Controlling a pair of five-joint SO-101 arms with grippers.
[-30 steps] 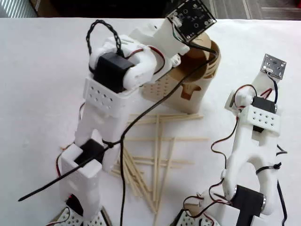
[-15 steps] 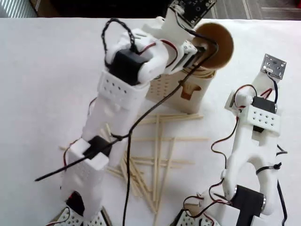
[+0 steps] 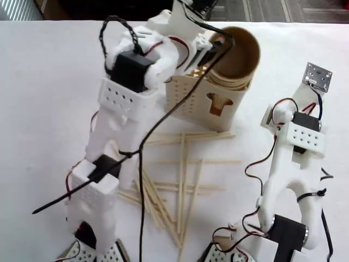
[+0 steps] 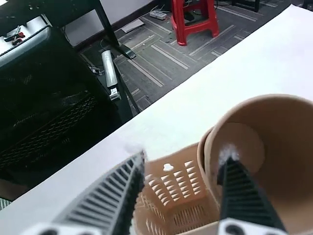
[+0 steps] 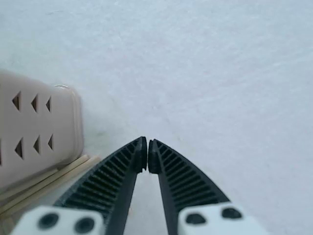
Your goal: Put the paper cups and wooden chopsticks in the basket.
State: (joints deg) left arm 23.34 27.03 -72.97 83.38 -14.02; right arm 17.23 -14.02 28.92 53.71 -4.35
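Your left end effector (image 4: 183, 159): spread above basket (image 4: 171, 198), cup (image 4: 279, 142) at one finger. Your right end effector (image 5: 147, 148): pressed together beside chopsticks (image 5: 44, 183).

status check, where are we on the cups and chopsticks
Left claw open over basket; right claw shut above table. Paper cup in basket, tilted. Chopsticks scattered on table, cable hanging over them.

My high camera looks down over the table (image 3: 43, 82) from its near edge. Both wrist cameras sit close, facing forward; all three share the basket (image 3: 188, 101).
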